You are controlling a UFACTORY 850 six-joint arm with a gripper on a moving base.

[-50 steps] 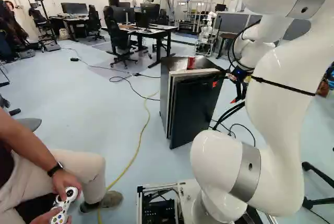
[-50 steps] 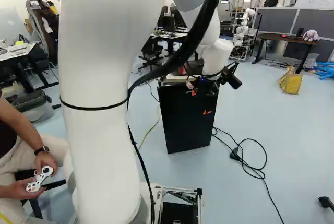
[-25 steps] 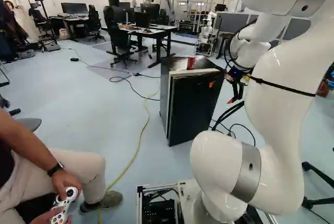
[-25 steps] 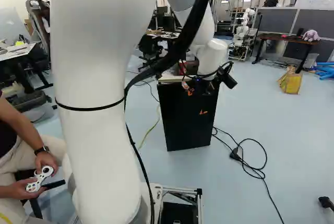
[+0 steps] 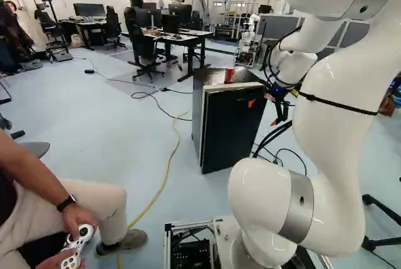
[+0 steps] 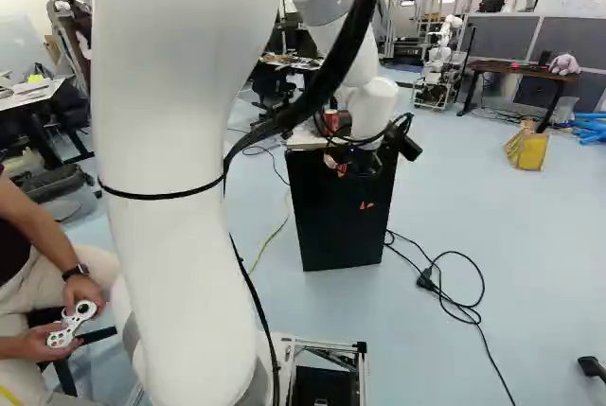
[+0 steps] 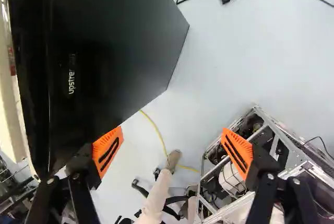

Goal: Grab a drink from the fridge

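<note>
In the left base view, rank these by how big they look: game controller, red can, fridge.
1. Fridge, by far the largest.
2. Game controller, partly covered and helped by being nearer the camera.
3. Red can, clearly the smallest, on the fridge.

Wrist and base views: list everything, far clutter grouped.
Fridge: one, black, ahead of the base
Can: one, red, on the fridge
Cable: one, yellow, floor beside fridge
Cords: several, black, floor near fridge
Controller: one, white, left base view's lower left
Desks: several, dark and light, farther back
Chairs: several, black, by desks
Monitors: several, black, on desks
Bag: one, yellow, right base view's right
Another robot: one, white, far back
Arm: one, white, rising from base
Tool: one, black and orange, open, beside fridge
</note>
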